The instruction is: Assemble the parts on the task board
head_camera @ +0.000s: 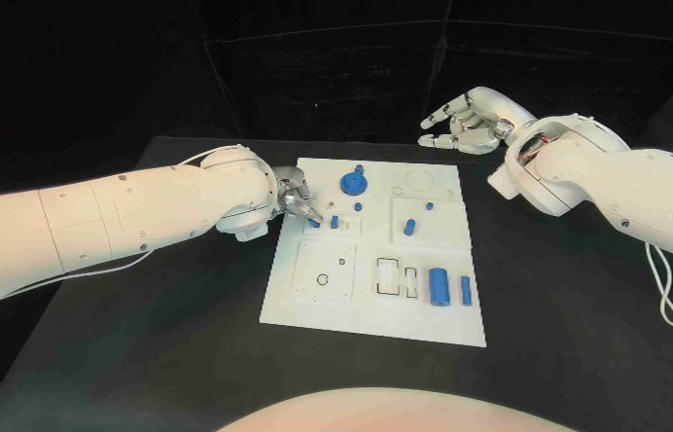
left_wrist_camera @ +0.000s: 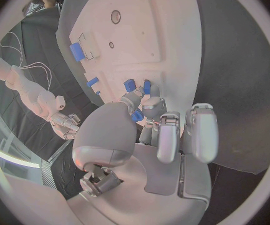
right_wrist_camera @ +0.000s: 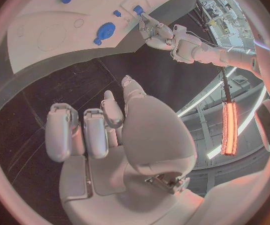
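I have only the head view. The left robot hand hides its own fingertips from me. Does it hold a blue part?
Observer: Yes. In the left wrist view, the left robot hand pinches a small blue part between the thumb and a finger.
Operator: And the right robot hand, is there something in its palm?
Observer: No. The right wrist view shows its palm bare, and the fingers hold nothing.
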Controlling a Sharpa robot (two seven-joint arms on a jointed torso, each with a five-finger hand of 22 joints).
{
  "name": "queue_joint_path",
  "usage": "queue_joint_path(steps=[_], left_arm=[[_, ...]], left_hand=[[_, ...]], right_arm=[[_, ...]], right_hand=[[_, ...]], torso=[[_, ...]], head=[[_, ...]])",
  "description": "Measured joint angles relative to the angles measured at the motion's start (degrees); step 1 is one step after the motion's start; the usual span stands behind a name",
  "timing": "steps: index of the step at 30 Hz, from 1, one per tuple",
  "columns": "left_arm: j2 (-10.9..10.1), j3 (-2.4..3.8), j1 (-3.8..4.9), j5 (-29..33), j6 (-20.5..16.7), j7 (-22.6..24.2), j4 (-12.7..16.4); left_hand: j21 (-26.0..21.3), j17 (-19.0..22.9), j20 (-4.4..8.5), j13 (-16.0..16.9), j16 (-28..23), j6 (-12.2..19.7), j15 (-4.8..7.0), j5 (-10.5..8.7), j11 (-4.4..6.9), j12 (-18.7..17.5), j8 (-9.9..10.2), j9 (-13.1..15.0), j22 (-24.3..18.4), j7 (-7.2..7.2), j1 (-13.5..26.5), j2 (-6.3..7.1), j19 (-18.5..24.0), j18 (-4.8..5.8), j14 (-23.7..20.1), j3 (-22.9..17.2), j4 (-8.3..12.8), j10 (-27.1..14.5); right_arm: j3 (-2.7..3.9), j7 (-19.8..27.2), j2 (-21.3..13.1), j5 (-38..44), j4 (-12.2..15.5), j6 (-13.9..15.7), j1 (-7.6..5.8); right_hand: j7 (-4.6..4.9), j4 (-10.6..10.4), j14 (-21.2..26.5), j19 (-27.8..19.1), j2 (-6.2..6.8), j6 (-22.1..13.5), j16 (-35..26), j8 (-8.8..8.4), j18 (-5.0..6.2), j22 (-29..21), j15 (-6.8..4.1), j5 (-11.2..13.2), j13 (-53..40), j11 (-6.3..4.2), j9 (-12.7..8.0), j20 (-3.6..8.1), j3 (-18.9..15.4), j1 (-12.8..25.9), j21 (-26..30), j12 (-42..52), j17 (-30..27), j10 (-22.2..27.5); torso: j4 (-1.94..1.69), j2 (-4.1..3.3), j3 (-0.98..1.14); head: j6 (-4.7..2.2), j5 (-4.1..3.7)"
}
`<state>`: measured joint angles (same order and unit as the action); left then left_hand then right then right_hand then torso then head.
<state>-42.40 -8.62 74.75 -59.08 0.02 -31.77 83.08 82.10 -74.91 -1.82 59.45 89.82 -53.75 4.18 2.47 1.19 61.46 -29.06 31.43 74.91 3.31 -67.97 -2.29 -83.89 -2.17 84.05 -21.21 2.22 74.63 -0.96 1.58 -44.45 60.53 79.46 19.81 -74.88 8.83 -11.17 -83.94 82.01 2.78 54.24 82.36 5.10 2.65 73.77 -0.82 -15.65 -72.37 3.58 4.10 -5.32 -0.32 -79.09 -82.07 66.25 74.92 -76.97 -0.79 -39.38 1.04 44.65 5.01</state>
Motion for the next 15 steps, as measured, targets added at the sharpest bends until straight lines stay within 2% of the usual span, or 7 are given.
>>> queue_joint_path(steps=[9, 10, 11, 15], left_arm=[[0.58, 0.03, 0.01, -0.18, 0.41, -0.17, -0.59], [0.72, 0.03, 0.01, -0.2, 0.46, -0.22, -0.72], [0.92, -0.02, 0.02, -0.23, 0.52, -0.29, -0.9], [1.52, -0.36, 0.11, -0.36, 0.6, -0.45, -1.43]], left_hand=[[0.0, 0.0, 0.0, -0.1, 0.0, -0.03, 0.0, -0.06, -0.1, 0.0, -0.48, 0.27, 0.0, -0.03, 0.69, -0.28, 0.0, 0.0, 0.0, -0.6, -0.6, -0.09], [0.0, 0.0, 0.0, -0.1, 0.0, -0.14, 0.0, -0.06, -0.1, 0.0, -0.71, 0.34, 0.0, -0.14, 1.59, -0.15, 0.0, 0.0, 0.0, -1.66, 0.02, -0.09], [0.0, 0.0, 0.0, -0.1, 0.0, -0.35, 0.0, -0.11, -0.1, 0.0, -0.75, 0.42, 0.0, -0.33, 2.68, 0.11, 0.0, 0.0, 0.0, -3.5, 1.71, -0.07], [0.0, 0.0, 0.0, 0.06, 0.0, -1.06, 0.03, 0.03, 0.19, 0.39, -1.2, 0.5, 0.0, -0.65, 5.79, 0.93, 0.0, 0.0, -0.03, -4.45, 1.75, 0.37]], right_arm=[[0.0, 0.0, 0.0, 0.0, -0.01, -0.08, 0.0], [0.0, 0.0, 0.01, 0.0, -0.01, -0.09, 0.0], [0.0, 0.0, 0.02, 0.0, -0.01, -0.1, 0.0], [0.0, 0.01, 0.07, -0.01, -0.01, -0.12, 0.0]], right_hand=[[0.0, 0.0, 0.0, 0.0, 0.0, 0.0, 0.0, 0.0, 0.0, 0.0, 0.0, 0.0, 0.0, 0.0, 0.0, 0.0, 0.0, 0.0, 0.0, 0.0, 0.0, 0.0], [0.0, 0.0, 0.0, 0.0, 0.0, 0.0, 0.0, 0.0, 0.0, 0.0, 0.0, 0.0, 0.0, 0.0, 0.0, 0.0, 0.0, 0.0, 0.0, 0.0, 0.0, 0.0], [0.0, 0.0, 0.0, 0.0, 0.0, 0.0, 0.0, 0.0, 0.0, 0.0, 0.0, 0.0, -0.01, 0.0, 0.0, 0.0, 0.0, 0.0, 0.0, 0.0, 0.0, 0.0], [0.0, 0.0, 0.0, 0.0, 0.0, 0.0, 0.0, 0.0, 0.0, 0.0, 0.0, 0.0, 0.0, 0.0, 0.0, 0.0, 0.0, 0.0, 0.0, 0.0, -0.01, 0.0]], torso=[[0.0, 0.0, 0.0], [0.0, 0.0, 0.0], [0.0, 0.0, 0.0], [0.01, -0.02, 0.0]], head=[[0.07, -0.02], [0.08, -0.02], [0.09, -0.02], [0.12, 0.02]])
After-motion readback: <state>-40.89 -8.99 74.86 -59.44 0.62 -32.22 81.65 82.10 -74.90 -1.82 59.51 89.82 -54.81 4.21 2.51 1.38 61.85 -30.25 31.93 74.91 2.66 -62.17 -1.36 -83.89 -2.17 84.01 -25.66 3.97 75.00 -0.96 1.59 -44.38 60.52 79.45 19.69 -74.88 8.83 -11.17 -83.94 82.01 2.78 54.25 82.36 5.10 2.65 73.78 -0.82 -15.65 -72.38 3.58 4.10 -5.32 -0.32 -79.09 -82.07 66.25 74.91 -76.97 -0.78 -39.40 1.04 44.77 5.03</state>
